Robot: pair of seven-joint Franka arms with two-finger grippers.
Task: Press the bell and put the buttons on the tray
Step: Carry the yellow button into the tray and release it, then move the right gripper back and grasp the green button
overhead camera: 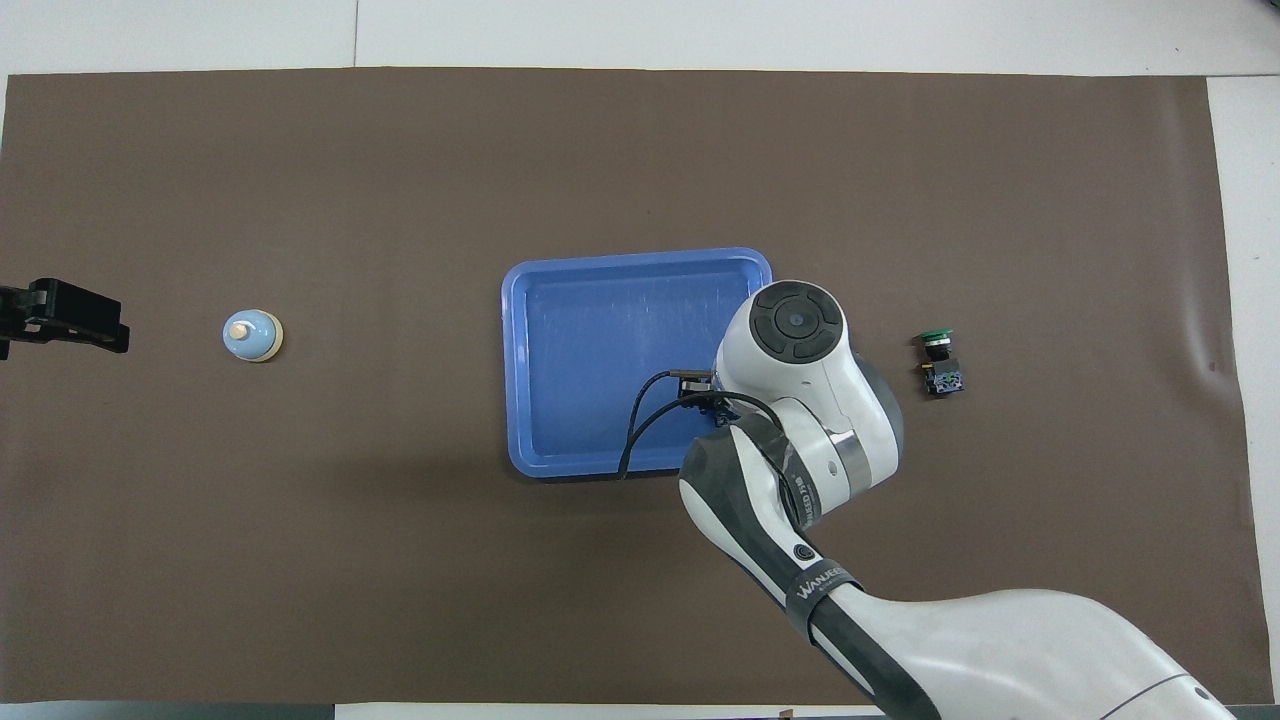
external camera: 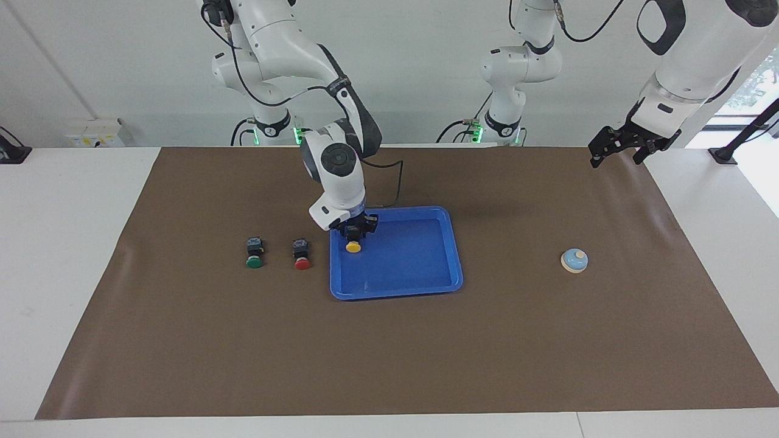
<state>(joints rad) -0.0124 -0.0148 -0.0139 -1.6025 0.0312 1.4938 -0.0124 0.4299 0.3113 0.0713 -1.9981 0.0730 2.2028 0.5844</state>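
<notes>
— Facing view: our right pincer (external camera: 353, 238) is low over the blue tray (external camera: 426, 283), yellow button (external camera: 352, 247) at its tips; grip or release, we cannot tell. Red button (external camera: 302, 263) and green button (external camera: 254, 261) lie on the worktop beside the tray, toward the right arm's end.

— Overhead: our left pincer (overhead camera: 62, 320) waits, spread wide, near the bell (overhead camera: 252, 335). The right arm covers its own pincer.

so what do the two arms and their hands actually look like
Both arms have glossy white rounded shells with dark grey or black joint sections. The right arm has round black caps on its joints, loose black cables looping beside the wrist, and white lettering on a dark band along the forearm. Its right hand is small and black. The left arm is white too, ending in a black left hand.
</notes>
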